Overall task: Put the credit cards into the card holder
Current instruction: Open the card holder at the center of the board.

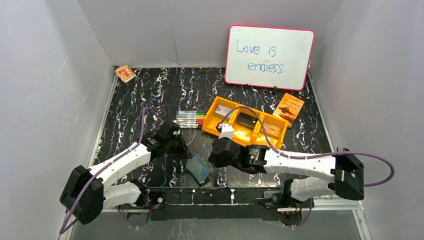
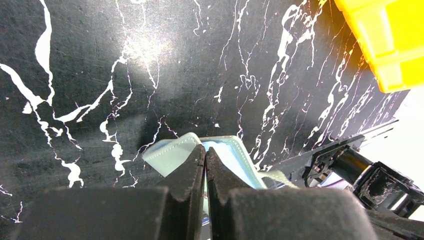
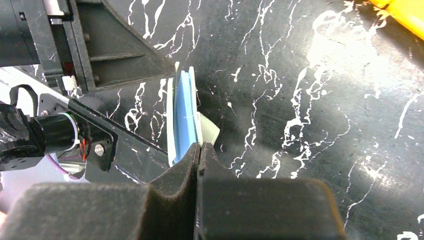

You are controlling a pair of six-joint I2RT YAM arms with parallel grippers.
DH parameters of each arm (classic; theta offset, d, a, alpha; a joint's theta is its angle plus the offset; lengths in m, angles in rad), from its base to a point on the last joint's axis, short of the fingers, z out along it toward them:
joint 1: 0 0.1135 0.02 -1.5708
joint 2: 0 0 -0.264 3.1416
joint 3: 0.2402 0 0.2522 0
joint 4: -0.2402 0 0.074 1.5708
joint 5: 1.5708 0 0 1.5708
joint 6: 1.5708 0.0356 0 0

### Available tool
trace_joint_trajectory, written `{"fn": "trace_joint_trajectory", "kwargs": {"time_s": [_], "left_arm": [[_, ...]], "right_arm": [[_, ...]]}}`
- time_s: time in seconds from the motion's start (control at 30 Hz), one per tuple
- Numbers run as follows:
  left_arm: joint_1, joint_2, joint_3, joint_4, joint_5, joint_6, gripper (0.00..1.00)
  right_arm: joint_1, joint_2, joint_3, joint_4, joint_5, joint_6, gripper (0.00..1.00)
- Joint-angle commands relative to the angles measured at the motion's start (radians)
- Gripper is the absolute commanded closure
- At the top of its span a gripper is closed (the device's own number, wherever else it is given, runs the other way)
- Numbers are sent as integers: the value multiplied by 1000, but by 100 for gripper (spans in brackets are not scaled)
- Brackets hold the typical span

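The grey-green card holder (image 1: 198, 169) stands on edge, partly open, near the table's front edge between my two grippers. My left gripper (image 1: 186, 152) is shut on it from the left; in the left wrist view the fingertips (image 2: 205, 148) pinch between its two leaves (image 2: 170, 155). My right gripper (image 1: 212, 161) is shut at its right leaf, seen edge-on with the blue inner pocket (image 3: 182, 110) just ahead of the tips (image 3: 199, 145). The credit cards lie in the orange bin: a pale one (image 1: 218, 114), a dark one (image 1: 245, 120) and a tan one (image 1: 272, 129).
The orange three-compartment bin (image 1: 235, 131) sits just behind my right gripper, its corner in the left wrist view (image 2: 395, 45). Coloured markers (image 1: 190, 119) lie left of it. An orange booklet (image 1: 289, 107), a whiteboard (image 1: 270, 56) and a small packet (image 1: 125, 73) are at the back.
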Motion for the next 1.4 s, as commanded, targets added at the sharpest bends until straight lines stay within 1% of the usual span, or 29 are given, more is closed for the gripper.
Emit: {"fn": "trace_joint_trajectory", "kwargs": {"time_s": [0.0, 0.27, 0.3, 0.33, 0.4, 0.43, 0.47, 0.53, 0.6, 0.67, 0.8, 0.9, 1.0, 1.07, 1.23, 1.37], "left_arm": [[-4, -39, -23, -44, -2, 25, 100], [-4, -90, -56, -6, 9, 15, 100], [-4, -100, -58, 1, 12, 9, 91], [-4, -110, -59, 6, 13, 1, 76], [-4, -132, -59, 21, 32, -12, 50], [-4, -142, -59, 27, 43, -20, 40], [-4, -154, -60, 34, 52, -29, 33], [-4, -177, -64, 50, 74, -53, 23], [-4, -197, -80, 85, 106, -77, 18], [-4, -210, -101, 122, 143, -106, 15], [-6, -191, -134, 164, 202, -123, 14], [-9, -169, -145, 170, 225, -117, 15], [-12, -154, -154, 169, 234, -106, 19], [-13, -138, -162, 170, 238, -100, 23], [-15, -76, -171, 177, 232, -59, 44], [-15, -8, -159, 201, 223, -20, 62]], "right_arm": [[-3, -56, -6, -50, 90, 59, 100], [-1, -81, -21, -65, 107, 74, 100], [-1, -83, -22, -65, 109, 74, 100], [-1, -83, -22, -63, 108, 71, 100], [0, -82, -19, -55, 101, 61, 100], [0, -80, -16, -50, 97, 59, 100], [2, -77, -15, -44, 94, 56, 100], [4, -74, -11, -31, 87, 52, 100], [7, -73, -11, -9, 77, 47, 100], [8, -70, -8, 8, 67, 47, 100], [10, -58, 0, 16, 60, 47, 100], [10, -59, 0, 20, 63, 47, 100], [10, -61, -1, 18, 69, 47, 100], [10, -63, -5, 16, 74, 48, 100], [9, -73, -21, 0, 89, 71, 100], [10, -100, -45, -30, 117, 125, 100]]}}
